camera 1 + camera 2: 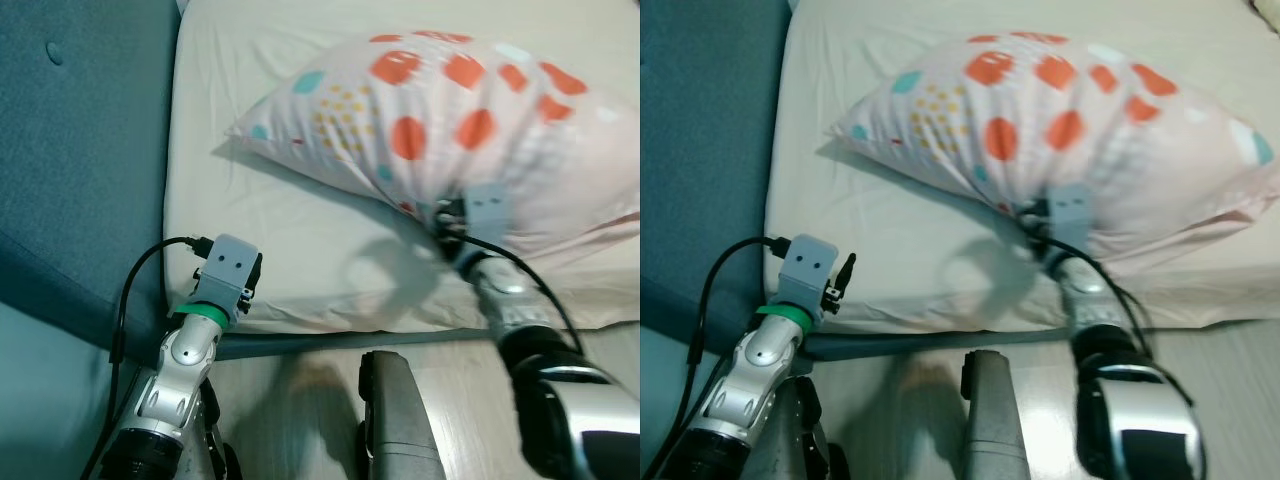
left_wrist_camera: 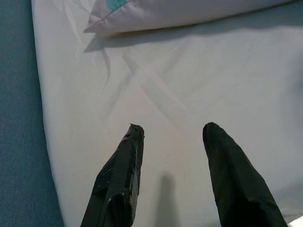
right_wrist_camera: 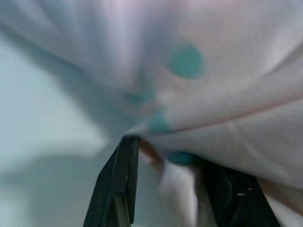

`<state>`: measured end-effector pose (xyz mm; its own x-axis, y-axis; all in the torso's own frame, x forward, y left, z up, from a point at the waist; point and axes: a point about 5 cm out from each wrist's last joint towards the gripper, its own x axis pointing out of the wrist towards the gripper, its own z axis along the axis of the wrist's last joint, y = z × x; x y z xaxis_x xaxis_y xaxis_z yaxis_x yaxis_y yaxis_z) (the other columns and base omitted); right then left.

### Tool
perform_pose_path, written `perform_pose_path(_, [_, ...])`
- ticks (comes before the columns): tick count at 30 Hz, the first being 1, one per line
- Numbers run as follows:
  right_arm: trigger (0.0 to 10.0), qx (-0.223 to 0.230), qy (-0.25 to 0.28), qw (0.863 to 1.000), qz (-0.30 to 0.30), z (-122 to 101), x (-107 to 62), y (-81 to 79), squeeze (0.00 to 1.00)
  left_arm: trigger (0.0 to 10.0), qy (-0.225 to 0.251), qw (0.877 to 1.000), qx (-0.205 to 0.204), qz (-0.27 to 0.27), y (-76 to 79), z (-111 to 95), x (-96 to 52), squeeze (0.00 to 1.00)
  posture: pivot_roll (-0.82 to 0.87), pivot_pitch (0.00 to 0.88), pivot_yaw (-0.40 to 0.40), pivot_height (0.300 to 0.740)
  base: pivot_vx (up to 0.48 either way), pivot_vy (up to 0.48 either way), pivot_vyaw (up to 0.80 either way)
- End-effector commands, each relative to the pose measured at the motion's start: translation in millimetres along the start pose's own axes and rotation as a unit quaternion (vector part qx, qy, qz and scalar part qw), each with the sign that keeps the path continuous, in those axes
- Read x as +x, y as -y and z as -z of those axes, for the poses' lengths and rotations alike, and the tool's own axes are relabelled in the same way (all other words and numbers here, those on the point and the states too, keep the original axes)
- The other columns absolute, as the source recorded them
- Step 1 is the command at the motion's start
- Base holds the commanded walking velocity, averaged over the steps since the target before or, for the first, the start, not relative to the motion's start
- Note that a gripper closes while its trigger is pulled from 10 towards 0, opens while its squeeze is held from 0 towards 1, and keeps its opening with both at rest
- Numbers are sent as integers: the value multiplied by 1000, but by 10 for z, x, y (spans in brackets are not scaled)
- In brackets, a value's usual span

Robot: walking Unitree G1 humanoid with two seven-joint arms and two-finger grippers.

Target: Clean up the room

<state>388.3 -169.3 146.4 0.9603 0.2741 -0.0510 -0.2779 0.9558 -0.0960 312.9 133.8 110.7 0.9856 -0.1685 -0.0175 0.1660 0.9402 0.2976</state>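
No containers in front of us: just the bed [image 1: 300, 270] with a cream fitted sheet, and the pillow [image 1: 450, 110] on it.

Pillow: pale pink-white case with big orange-red dots, a patch of small yellow dots, and a few teal spots. It lies across the far-right part of the mattress, its pointed corner aimed toward our left. The near edge is bunched and raised off the sheet, with a shadow under it.

Our right gripper [image 3: 165, 161] is on that near lower edge. In the right wrist view, fabric lies loose between the two spread black fingers [image 3: 120, 184], with folds radiating out from there and teal dots right by the fingers. So the right hand is open at the pillow's edge. From the head camera we see the grey wrist block pushed into the underside of the pillow, cable trailing down the silver forearm.

Our left gripper [image 2: 173, 156] hovers low over bare sheet near the mattress's left edge, fingers spread apart and holding nothing. The pillow's corner [image 2: 118, 19] is well ahead of it, not touching.

Teal upholstered panel [image 1: 70, 150] runs along the bed's left side. Light wood floor [image 1: 300, 420] below the mattress edge. The head camera picture is slightly blurred around the right arm.
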Motion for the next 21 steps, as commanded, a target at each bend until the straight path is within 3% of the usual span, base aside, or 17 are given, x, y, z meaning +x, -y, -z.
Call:
perform_pose_path(1, [10000,22,53,991,-123,-224,110,-379,0,10000,-14,1000,-1,0,17,48,-10,0,-21,220,74,565,0,0,0])
perform_pose_path(2, [10000,22,53,991,-123,-224,110,-379,0,10000,-14,1000,-1,0,17,48,-10,0,-21,220,74,565,0,0,0])
perform_pose_path(3, [10000,40,71,981,-175,-294,130,-553,0,10000,-12,1000,-2,-1,19,30,2,0,-21,220,74,565,0,0,0])
perform_pose_path(4, [10000,40,71,981,-175,-294,130,-553,0,10000,-12,1000,-2,-1,19,30,2,0,-21,220,74,565,0,0,0])
perform_pose_path(6, [10000,98,134,943,-289,-579,119,-929,0,10000,-5,1000,-6,-12,-6,-23,36,0,-24,208,72,565,0,0,0])
perform_pose_path(8, [10000,144,192,905,-350,-875,63,-1130,0,10000,1,1000,-8,-21,-30,-65,61,0,-24,208,72,565,0,0,0])
perform_pose_path(10, [10000,184,258,870,-379,-1206,18,-1189,0,10000,6,999,-15,-35,-68,-115,95,0,-30,199,72,565,0,0,0])
perform_pose_path(11, [10000,184,258,870,-379,-1206,18,-1189,0,10000,6,999,-15,-35,-68,-115,95,0,-30,199,72,565,0,0,0])
perform_pose_path(12, [10000,199,284,854,-389,-1346,-7,-1195,0,10000,11,999,-16,-43,-94,-146,113,0,-31,197,73,565,0,0,0])
perform_pose_path(13, [10000,199,284,854,-389,-1346,-7,-1195,0,10000,11,999,-16,-43,-94,-146,113,0,-31,197,73,565,0,0,0])
perform_pose_path(14, [10000,211,309,837,-399,-1472,-36,-1194,0,10000,16,998,-19,-51,-122,-182,133,0,-31,197,73,565,0,0,0])
perform_pose_path(15, [10000,211,309,837,-399,-1472,-36,-1194,0,10000,16,998,-19,-51,-122,-182,133,0,-31,197,73,565,0,0,0])
perform_pose_path(16, [10000,226,337,817,-410,-1636,-74,-1186,0,10000,28,997,-24,-66,-186,-264,171,0,-33,191,75,565,0,0,0])
perform_pose_path(17, [10000,226,352,807,-417,-1755,-92,-1201,0,10000,44,995,-29,-83,-281,-373,217,0,-38,183,75,565,0,0,0])
perform_pose_path(18, [10000,206,348,813,-418,-1757,-80,-1243,0,10000,61,993,-30,-99,-385,-484,249,0,-40,178,73,565,0,0,0])
perform_pose_path(19, [10000,206,348,813,-418,-1757,-80,-1243,0,10000,61,993,-30,-99,-385,-484,249,0,-40,178,73,565,0,0,0])
perform_pose_path(21, [10000,177,316,834,-416,-1597,-23,-1326,0,10000,84,989,-26,-119,-540,-626,269,0,-40,176,71,565,0,0,0])
